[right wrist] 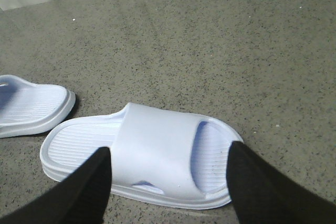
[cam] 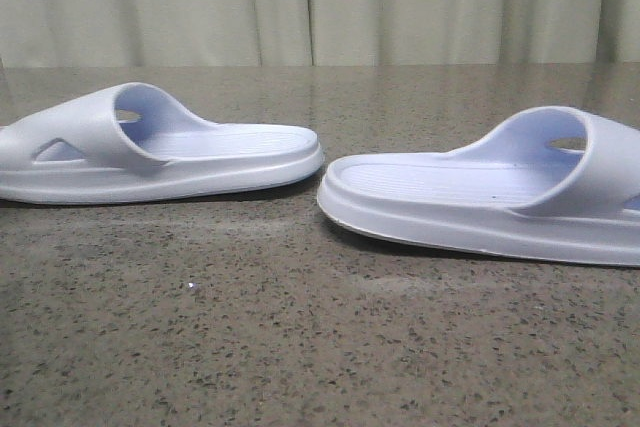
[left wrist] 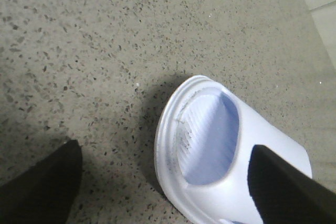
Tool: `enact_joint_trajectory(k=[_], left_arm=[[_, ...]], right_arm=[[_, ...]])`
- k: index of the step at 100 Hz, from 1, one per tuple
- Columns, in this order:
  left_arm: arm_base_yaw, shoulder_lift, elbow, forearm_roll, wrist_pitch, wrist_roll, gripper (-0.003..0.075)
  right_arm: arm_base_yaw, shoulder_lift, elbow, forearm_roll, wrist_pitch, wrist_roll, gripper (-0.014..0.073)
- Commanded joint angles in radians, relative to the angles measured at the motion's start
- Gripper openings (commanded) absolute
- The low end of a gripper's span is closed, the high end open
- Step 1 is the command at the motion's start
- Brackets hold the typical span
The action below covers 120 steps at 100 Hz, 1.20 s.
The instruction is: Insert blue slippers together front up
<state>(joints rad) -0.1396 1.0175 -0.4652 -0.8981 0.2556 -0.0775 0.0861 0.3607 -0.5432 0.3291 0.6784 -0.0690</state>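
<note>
Looking down, you see both jaws wide above two slippers (cam: 160, 152) (cam: 500, 192) lying heel to heel on the tabletop (cam: 300, 337).

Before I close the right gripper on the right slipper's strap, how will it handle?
The right slipper looks like thick moulded foam, so it's probably light and holds its shape. The arched strap may squash somewhat under the open right gripper. Its flat sole sits flush on the table, so it should slide, not roll.

I see two slippers flat on the tabletop (cam: 300, 347), heel ends facing: the left slipper (cam: 150, 147) sits farther back, the right slipper (cam: 490, 197) nearer me, a small gap between.
</note>
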Motion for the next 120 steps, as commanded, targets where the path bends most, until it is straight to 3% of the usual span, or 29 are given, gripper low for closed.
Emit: enact_joint_trajectory(k=[1, 79, 120], left_arm=[[-0.009, 0.004, -0.027, -0.038, -0.053, -0.005, 0.0571], [-0.009, 0.2, -0.075, -0.083, -0.028, 0.002, 0.0571], [-0.111, 0.291, -0.123, -0.09, -0.026, 0.004, 0.0571]], right_arm=[[0.0, 0.016, -0.034, 0.015, -0.067, -0.004, 0.0405], [0.0, 0.016, -0.034, 0.015, -0.073, -0.004, 0.0405], [0.0, 0.016, -0.034, 0.015, -0.075, -0.004, 0.0404]])
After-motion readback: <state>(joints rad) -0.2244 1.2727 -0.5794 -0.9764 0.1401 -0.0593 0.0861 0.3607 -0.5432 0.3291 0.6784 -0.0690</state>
